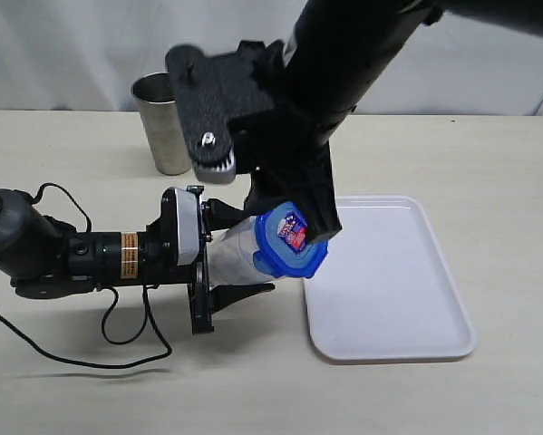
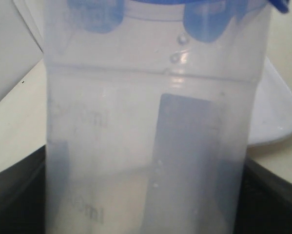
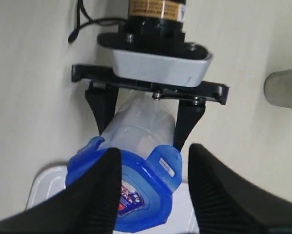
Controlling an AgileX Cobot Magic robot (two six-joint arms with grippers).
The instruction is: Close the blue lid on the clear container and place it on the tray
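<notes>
Pale beige tabletop fills the exterior view, with a white draped backdrop along the top. At the lower left, a black cable loops over the surface under the dark left arm, which lies nearly level and points right. Above it, at the upper left, a grey steel cylindrical tumbler stands upright. Just left of centre, the left gripper is clamped on the tall transparent plastic container, one black finger on each side of its wall. The container is held almost on its side, with its mouth toward the right. On that mouth, at centre frame, sits the small rounded-square blue plastic lid with a colourful sticker; the right wrist view shows one clip tab sticking outward. The right gripper, reaching down from the upper right, has its ribbed black fingers spread apart astride the lid. Whether they touch it I cannot tell. The lid overlaps the left rim of the flat white rectangular plastic tray, at the centre right.
</notes>
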